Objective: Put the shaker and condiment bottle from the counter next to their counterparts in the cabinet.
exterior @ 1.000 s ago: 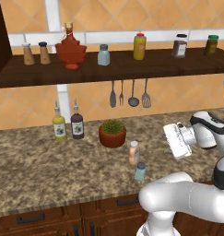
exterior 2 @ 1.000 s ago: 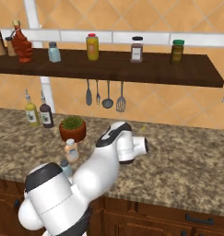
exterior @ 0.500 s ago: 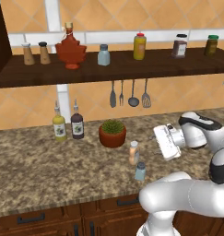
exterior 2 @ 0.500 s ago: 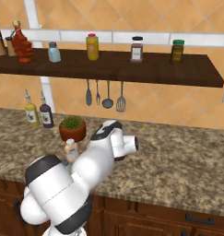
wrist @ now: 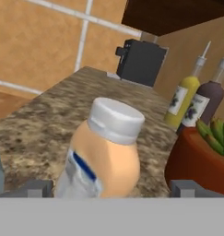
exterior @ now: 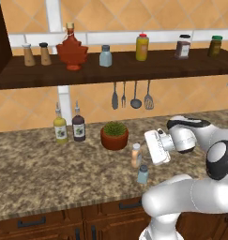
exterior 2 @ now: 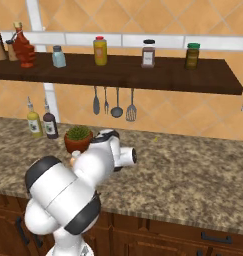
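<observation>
The gripper (wrist: 111, 189), fingers spread wide and holding nothing, is turned sideways toward the condiment bottle (wrist: 102, 154), so that the peach-tan body stands between the two dark finger tips; judged from this, the hand is lined up for a side grasp about the bottle's middle, which would leave the pale cap free. The bottle stands upright on the granite counter (exterior: 35, 173), just beside the potted plant (exterior: 114, 135), and the blue-grey shaker (exterior: 142, 174) stands close in front of it, nearer the counter's front edge. The clay pot crowds one side of the bottle, so the finger on that side has little room and could nudge the pot as the jaws close. The counterparts wait on the cabinet (exterior: 110, 72) shelf above: the yellow condiment bottle and a lookalike shaker (exterior: 105, 56), with a bare stretch of shelf between that shaker and the yellow bottle (exterior: 142, 47). The hanging utensils (exterior: 132, 96) lie below the shelf's front edge, so a lift should probably come outward before rising
</observation>
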